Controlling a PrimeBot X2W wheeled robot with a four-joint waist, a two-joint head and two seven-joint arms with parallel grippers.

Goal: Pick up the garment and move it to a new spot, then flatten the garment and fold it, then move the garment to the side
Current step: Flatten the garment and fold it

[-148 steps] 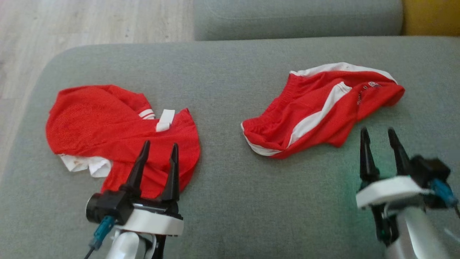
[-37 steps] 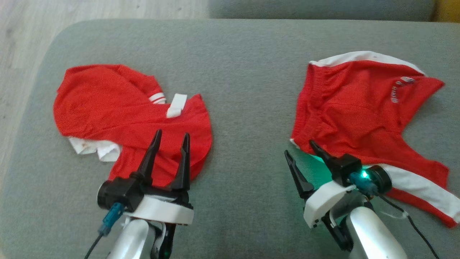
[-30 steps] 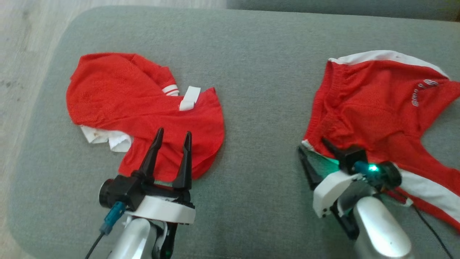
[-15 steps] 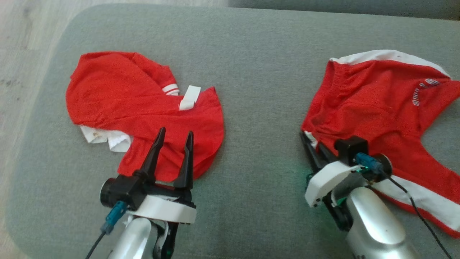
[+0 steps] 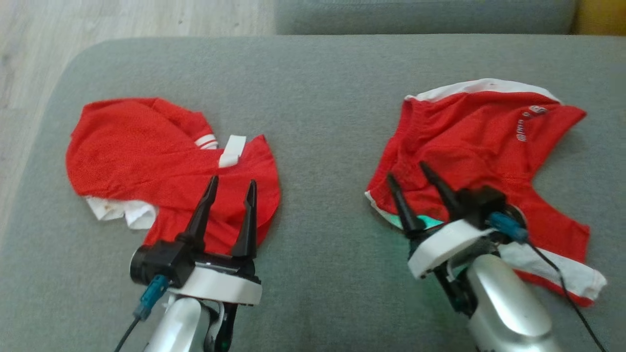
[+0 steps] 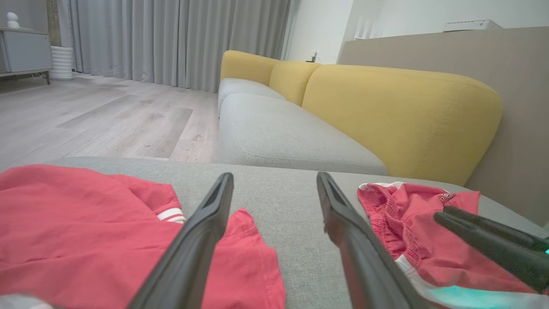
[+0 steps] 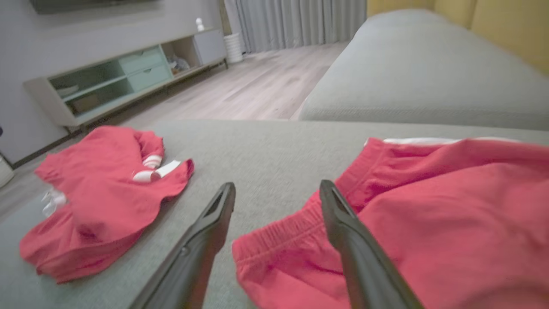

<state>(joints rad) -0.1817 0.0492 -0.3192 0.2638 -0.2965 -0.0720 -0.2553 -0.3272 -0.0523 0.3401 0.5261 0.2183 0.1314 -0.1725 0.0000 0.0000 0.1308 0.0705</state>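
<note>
Grey sofa seat [image 5: 323, 98] is stretching across nearly everything in front of the robot, with pale wooden floor [image 5: 122, 19] showing past its rounded far-left corner. On the left part of the seat a red shirt [image 5: 137, 151] is lying crumpled, a white tab [image 5: 232, 150] sitting near its middle and some white fabric peeking out from under its near-left edge. The left gripper [image 5: 233, 182] is hanging over the shirt's near edge, its fingers [image 5: 200, 212] standing apart with nothing between them. A bare strip of grey seat is separating the two pieces of clothing. To the right of it the red shorts [image 5: 479, 137] are lying spread out, a white stripe [image 5: 479, 87] running along the far edge and one leg with a white band [image 5: 557, 271] trailing toward the near right. The right gripper [image 5: 406, 171] is sitting at the shorts' near-left corner, leaning a little leftward, its fingers [image 5: 401, 201] spread apart and clamping nothing. Seen from the right wrist, one finger is hanging over bare seat and the other over red cloth, the elastic waistband's corner lying between them. A green glow [image 5: 425, 222] is shining just under that gripper. Far right, behind the seat, a sliver of yellow backrest [image 5: 601, 14] is showing.
</note>
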